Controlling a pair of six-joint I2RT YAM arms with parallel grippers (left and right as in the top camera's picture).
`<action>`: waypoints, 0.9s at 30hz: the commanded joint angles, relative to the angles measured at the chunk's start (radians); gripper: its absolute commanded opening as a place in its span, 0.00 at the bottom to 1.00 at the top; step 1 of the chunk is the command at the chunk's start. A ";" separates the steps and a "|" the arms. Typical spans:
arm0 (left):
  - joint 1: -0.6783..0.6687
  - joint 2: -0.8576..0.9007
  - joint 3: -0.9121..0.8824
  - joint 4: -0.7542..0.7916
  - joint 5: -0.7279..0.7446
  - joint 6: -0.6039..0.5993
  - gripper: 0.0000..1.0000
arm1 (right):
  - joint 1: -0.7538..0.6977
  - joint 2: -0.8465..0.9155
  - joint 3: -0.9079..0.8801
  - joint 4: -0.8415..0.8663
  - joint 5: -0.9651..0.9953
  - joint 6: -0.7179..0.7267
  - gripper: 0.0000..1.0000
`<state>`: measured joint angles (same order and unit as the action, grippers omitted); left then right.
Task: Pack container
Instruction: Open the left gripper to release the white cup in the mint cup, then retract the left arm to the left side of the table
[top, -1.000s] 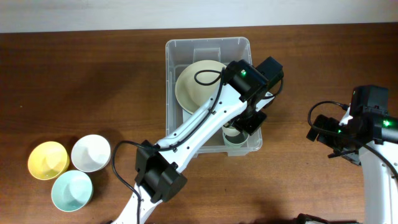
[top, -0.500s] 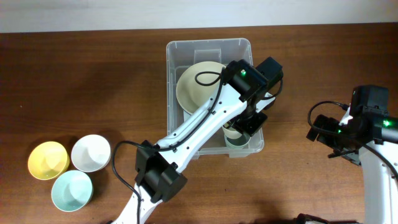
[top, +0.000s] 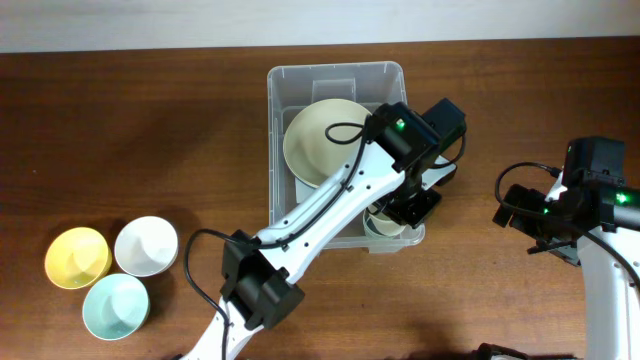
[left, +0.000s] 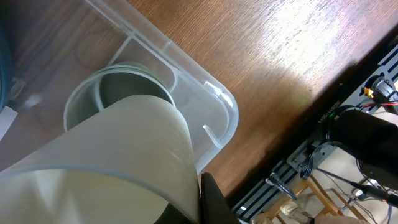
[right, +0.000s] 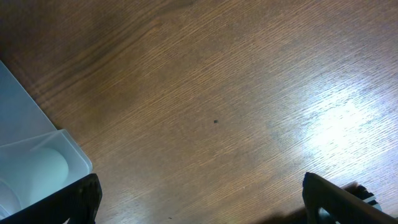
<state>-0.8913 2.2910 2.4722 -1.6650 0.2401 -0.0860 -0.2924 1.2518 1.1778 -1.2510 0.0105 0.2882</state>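
The clear plastic container (top: 335, 68) stands at the table's middle back, with a large cream plate (top: 315, 135) inside. My left gripper (top: 410, 200) hangs over its near right corner, shut on the wall of a cream bowl (left: 106, 162). In the left wrist view this bowl sits just above a grey-green bowl (left: 112, 87) that lies in the container's corner (left: 217, 99); whether they touch I cannot tell. My right gripper (right: 199, 199) is open and empty over bare table, right of the container (right: 25, 168).
Three small bowls sit at the front left: yellow (top: 77, 257), white (top: 146, 246) and light blue (top: 116, 307). My left arm stretches across the container's near side. The right arm (top: 580, 200) stands near the table's right edge.
My left gripper, holding the cream bowl, has shifted a little to the right and toward the container's near right corner. The right arm has not moved.
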 joint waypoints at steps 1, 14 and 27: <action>-0.006 -0.003 0.027 -0.005 0.022 0.017 0.08 | -0.003 -0.005 -0.001 0.002 0.002 0.008 0.99; -0.005 -0.003 0.027 -0.008 -0.086 0.017 0.23 | -0.003 -0.005 -0.001 0.002 0.002 0.008 0.99; 0.348 -0.265 0.062 -0.008 -0.430 -0.064 0.22 | -0.002 -0.005 -0.001 0.011 0.001 0.008 0.99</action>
<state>-0.6872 2.1872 2.4969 -1.6733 -0.1181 -0.1028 -0.2924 1.2518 1.1778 -1.2491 0.0105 0.2878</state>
